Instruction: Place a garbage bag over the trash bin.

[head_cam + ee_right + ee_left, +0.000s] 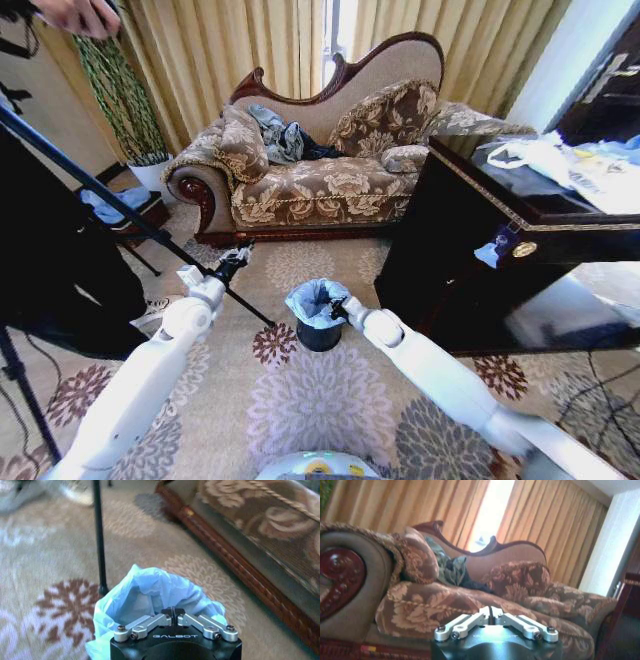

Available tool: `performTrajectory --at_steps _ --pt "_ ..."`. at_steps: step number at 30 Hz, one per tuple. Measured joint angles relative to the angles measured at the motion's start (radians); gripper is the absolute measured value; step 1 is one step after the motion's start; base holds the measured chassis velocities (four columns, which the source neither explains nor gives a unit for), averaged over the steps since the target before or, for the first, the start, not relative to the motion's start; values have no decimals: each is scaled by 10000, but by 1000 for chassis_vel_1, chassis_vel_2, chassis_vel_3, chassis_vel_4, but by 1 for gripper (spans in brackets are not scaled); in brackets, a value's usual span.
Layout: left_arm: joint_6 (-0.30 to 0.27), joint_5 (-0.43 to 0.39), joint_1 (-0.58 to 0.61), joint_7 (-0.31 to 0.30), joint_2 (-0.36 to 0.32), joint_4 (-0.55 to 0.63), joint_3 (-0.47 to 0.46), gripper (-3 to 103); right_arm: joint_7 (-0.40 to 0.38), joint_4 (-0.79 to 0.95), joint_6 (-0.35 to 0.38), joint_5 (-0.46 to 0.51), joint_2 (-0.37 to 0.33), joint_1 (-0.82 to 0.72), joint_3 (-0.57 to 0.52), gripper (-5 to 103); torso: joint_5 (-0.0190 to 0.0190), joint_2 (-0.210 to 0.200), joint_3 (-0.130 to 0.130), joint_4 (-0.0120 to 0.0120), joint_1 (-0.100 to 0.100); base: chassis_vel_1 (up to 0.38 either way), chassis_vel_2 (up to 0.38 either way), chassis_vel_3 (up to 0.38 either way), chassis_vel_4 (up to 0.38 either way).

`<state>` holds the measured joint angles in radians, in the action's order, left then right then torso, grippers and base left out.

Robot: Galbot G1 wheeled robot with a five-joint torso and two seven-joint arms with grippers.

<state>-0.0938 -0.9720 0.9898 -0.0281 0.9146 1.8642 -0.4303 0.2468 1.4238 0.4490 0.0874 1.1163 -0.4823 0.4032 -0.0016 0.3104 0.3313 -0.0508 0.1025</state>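
Bagged trash bin [319, 332] between sofa [300, 170], tripod leg [150, 232] and dark cabinet [480, 250]; both jaws closed, empty

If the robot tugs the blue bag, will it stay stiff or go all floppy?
Probably floppy: the garbage bag looks thin and crinkled. It likely weighs almost nothing, so a tug from the right hand might lift it off the trash bin.

Floral sofa [300, 170] w/ clothes [283, 138], dark desk [500, 240] beside.

Bright window glare, blurry wrist views
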Motion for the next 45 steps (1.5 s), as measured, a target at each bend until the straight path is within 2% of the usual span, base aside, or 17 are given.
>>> performTrajectory --at_steps 2,7,13,21,36,45 --pt "57 -28 271 18 66 148 -238 1 459 -549 18 -725 324 515 445 0 0 0 0 0 0 0 0 0 0" --pt "178 -47 616 68 212 244 -487 0 1214 -1646 3 -1900 1037 1470 1108 0 -1 0 1 1 0 0 0 0 0" --pt "249 -126 742 79 332 249 -662 0 1632 -2913 36 -2299 1753 2321 1888 0 0 0 1 0 0 0 0 0 0" --pt "336 -264 656 91 352 167 -632 0 1801 -3902 -145 -2693 1986 2547 2058 0 0 -1 1 -1 0 0 0 0 0" --pt "429 -298 390 169 663 51 -355 0 2214 -4134 -67 -2836 1864 2940 3205 0 0 0 1 -2 -1 0 0 0 0" --pt "487 -498 379 246 670 157 -409 0 2689 -5065 -354 -3800 2512 3450 3793 0 -1 -1 0 1 -1 0 0 0 0"
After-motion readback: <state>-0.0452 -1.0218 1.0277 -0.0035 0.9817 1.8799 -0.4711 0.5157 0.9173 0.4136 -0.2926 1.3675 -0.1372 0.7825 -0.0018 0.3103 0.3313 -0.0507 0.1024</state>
